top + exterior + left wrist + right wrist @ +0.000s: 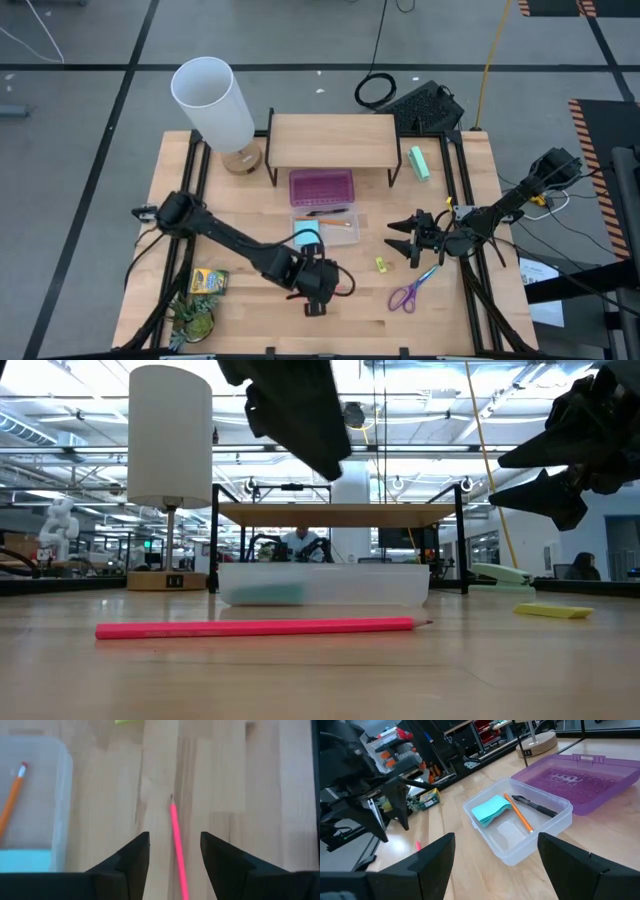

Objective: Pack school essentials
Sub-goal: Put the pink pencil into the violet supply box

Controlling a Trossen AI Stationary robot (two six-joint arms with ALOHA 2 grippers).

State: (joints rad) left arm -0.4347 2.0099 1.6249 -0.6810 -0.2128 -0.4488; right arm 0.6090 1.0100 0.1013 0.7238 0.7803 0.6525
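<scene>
The left gripper [172,857] is being held low over the table's front middle, jaws spread apart and empty, with the pink pencil [176,840] lying flat on the wood between the fingers. The straddle looks like a lineup for a pinch across the thin shaft; nothing is being touched yet. In the low view the pink pencil [260,627] is lying alone on the boards, in front of the clear bin [322,584].

The right gripper [408,240] is being kept to the right of the bin, jaws released and holding nothing, likely waiting clear of the left arm's work.

The clear bin [547,827] is sitting open at table centre with its purple lid [585,777] swung back behind it. Already lying inside are the light-blue note pad [491,810], an orange pencil [519,815] and the black pen [535,806].

Still being left out on the table: the scissors [412,291] at the front right, the small yellow piece [381,264] just right of the bin, and the crayon box [209,281] at the front left. The green potted plant is sitting near the crayon box. The mint-green block [419,162] is lying beside the wooden shelf [332,140] at the back, and a white lamp [214,105] is standing at the back left.

The wooden table [250,210] is made of light planks; a large, brightly lit workshop is showing behind.
</scene>
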